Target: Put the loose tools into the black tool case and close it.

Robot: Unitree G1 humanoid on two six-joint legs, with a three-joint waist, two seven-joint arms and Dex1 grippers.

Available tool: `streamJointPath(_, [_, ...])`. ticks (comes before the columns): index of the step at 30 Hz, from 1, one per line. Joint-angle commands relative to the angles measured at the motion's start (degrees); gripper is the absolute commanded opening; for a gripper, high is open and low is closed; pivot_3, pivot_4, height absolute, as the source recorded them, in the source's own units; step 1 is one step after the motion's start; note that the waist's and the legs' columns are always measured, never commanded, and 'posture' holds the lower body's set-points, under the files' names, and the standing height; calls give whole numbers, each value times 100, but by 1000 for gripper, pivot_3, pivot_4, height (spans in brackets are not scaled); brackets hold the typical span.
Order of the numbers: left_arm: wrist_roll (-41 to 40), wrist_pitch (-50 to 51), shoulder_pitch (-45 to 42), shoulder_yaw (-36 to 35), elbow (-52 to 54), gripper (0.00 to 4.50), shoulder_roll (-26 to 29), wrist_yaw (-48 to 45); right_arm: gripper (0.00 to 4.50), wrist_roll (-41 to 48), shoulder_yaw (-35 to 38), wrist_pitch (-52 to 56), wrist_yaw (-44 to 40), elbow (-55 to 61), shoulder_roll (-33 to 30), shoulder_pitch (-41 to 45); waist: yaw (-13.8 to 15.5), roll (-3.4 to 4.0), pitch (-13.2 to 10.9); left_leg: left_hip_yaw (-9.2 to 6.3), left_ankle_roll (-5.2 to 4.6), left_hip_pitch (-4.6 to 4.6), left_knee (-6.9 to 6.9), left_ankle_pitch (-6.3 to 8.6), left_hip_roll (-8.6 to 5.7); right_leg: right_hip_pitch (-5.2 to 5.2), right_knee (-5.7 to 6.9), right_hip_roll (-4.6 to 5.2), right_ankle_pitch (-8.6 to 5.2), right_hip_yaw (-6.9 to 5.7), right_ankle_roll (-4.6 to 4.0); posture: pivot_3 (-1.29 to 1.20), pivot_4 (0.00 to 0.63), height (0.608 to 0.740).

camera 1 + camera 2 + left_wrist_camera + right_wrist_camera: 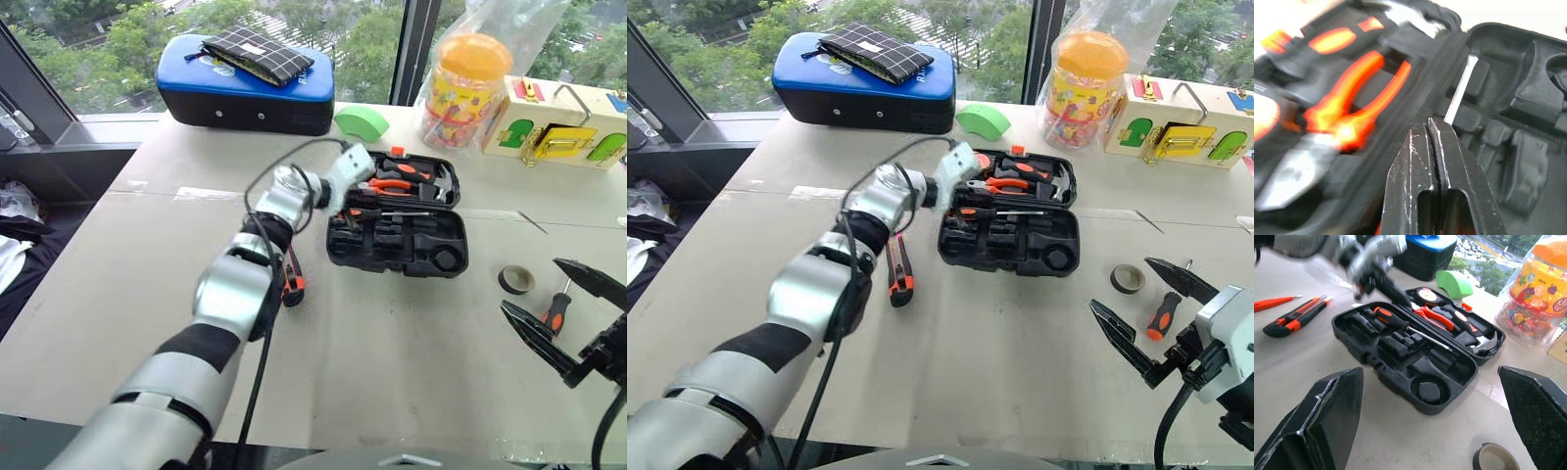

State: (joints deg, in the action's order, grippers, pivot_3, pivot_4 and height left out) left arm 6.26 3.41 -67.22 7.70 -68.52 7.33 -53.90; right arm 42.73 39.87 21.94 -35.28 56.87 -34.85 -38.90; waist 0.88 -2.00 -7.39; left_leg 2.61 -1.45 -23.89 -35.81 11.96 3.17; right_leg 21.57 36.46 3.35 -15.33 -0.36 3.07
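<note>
— Where do your hands stand?

— Your left hand reaches over the open black tool case, its fingers pressed together with nothing between them. The tips sit just at the steel shaft of a screwdriver that lies in the case near the hinge — orange-and-black handle toward your left, shaft pointing right. Whether the tips touch the shaft, you cannot tell.

— And the right?

— Your right hand hangs above the bench on your right, jaws spread wide and empty. Between the spread fingers, down on the bench, lies a second screwdriver with an orange-and-black handle. A roll of dark tape rests just beyond it.

— What's already in the case?

— The far half holds orange-handled pliers, a tape measure and a hammer. The near half shows mostly bare recesses.

— And the loose ones?

— The utility knife lies on the bench left of the case, close to it, and the slim all-orange tool lies just beyond the knife. Farther back you see a blue-topped case with a checked pouch on it, a green block, a yellow-lidded jar and a wooden latch board.
</note>
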Motion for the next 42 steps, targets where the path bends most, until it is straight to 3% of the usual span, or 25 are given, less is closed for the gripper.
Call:
streamJointPath(1, [408,-61,138,385,191,40,-103,427,4500,-25,1,-67,81,200,26,-10,-1,-3,0,-2,0,1,-3,0,0,0,5,0,0,0,0,0,150,740])
streamJointPath(5, [732,-275,289,740,109,40,-146,605,4500,-28,45,-68,85,204,16,-53,7,18,29,-2,0,8,-4,0,1,-2,9,-2,0,1,-1,0,150,740])
streamJointPath(9, [541,-500,258,554,69,40,-175,599,4500,-57,54,-31,231,208,115,-113,8,20,39,-3,0,9,-18,1,1,-7,15,-2,-1,1,-2,0,150,740])
streamJointPath(12, [-221,-791,284,-101,510,40,-107,116,4500,-221,29,30,485,212,262,-146,4,20,39,-1,0,6,-22,1,1,-6,15,0,-1,2,-2,0,150,740])
streamJointPath(15, [-1174,33,590,-559,1713,40,193,-1073,4500,-148,106,542,867,142,166,-189,-10,22,26,-1,0,-1,-20,1,5,3,19,0,-1,3,-3,0,150,740])
streamJointPath(18, [-2057,1458,1285,-604,3776,708,639,-1910,4500,-336,283,1678,1437,-64,-367,-130,-48,38,24,2,1,4,-17,1,10,5,28,-2,-1,6,-5,0,150,740])
streamJointPath(22, [-3192,3667,2275,-401,6989,2036,1516,-2005,4500,296,512,2793,1948,-711,-664,426,-40,56,34,-4,1,15,-13,0,15,0,29,-3,-2,15,-7,0,150,740])
streamJointPath(25, [-3981,4893,2652,-494,8421,3575,1869,-1582,4500,663,649,3573,2291,-1053,-661,742,18,59,32,-12,1,11,-17,0,14,-1,30,-3,-2,11,-7,0,150,740])
streamJointPath(27, [-4185,5067,2925,-457,8881,4302,2232,-1663,4500,1082,455,4204,2861,-1307,-514,1321,22,63,40,-11,1,9,-21,0,6,-6,29,2,-2,6,-7,0,150,740])
streamJointPath(30, [-4395,5123,3347,-443,9279,4414,2454,-1545,4500,1053,-92,4982,3891,-1951,89,2399,-22,64,44,-8,0,18,-28,0,2,-9,27,3,-14,25,-27,0,150,740])
streamJointPath(33, [-4389,4970,3560,-244,9527,4414,2429,-1327,4500,579,-244,5240,4295,-2415,401,2740,-8,71,38,-5,0,17,-37,0,3,-5,29,0,-13,39,-29,0,150,740])
streamJointPath(35, [-4373,4869,3601,-120,9577,4500,2439,-1289,3668,520,-259,5346,4310,-2470,462,2850,31,76,38,5,0,4,-35,0,-9,0,27,3,-14,39,-28,0,150,740])
streamJointPath(40, [-4383,4588,3609,4,9578,4500,2525,-1358,1073,202,-275,5427,4295,-2513,354,3053,-13,72,40,9,-1,5,-29,1,-5,0,21,-24,-4,77,-6,0,150,740])
streamJointPath(41, [-4398,4528,3627,-11,9586,4500,2575,-1409,787,149,-230,5431,4258,-2449,268,3057,-15,73,39,9,-1,8,-28,1,-3,0,21,-28,-4,80,-6,0,150,740])
streamJointPath(42, [-4421,4490,3637,-31,9585,4500,2612,-1432,772,94,-196,5447,4200,-2374,155,3040,-15,76,38,8,-1,9,-26,1,-1,1,21,-32,-4,83,-6,0,150,740])
